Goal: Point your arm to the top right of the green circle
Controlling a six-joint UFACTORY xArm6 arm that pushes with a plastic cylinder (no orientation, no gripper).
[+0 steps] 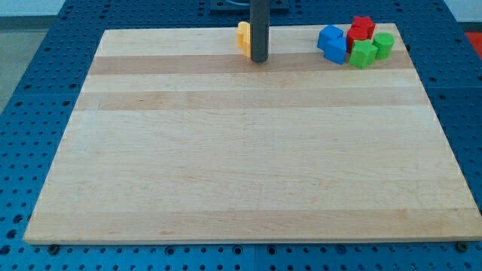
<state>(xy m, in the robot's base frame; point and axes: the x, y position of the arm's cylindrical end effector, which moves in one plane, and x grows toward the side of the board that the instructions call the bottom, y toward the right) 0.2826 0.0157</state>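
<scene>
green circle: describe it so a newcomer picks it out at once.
Go to the wooden board's top-right corner, where a tight cluster of blocks sits. The green circle is the rightmost piece. Its round outline sets it apart from the angular green block beside it.

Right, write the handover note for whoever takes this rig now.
My tip rests on the board near the view's top edge, just right of the yellow block, close to or touching it. The green circle sits at the view's top right, in a cluster with a green block, red blocks and blue blocks. Done: nothing visible yet. Left: slide my tip right, to the circle's top right.
</scene>
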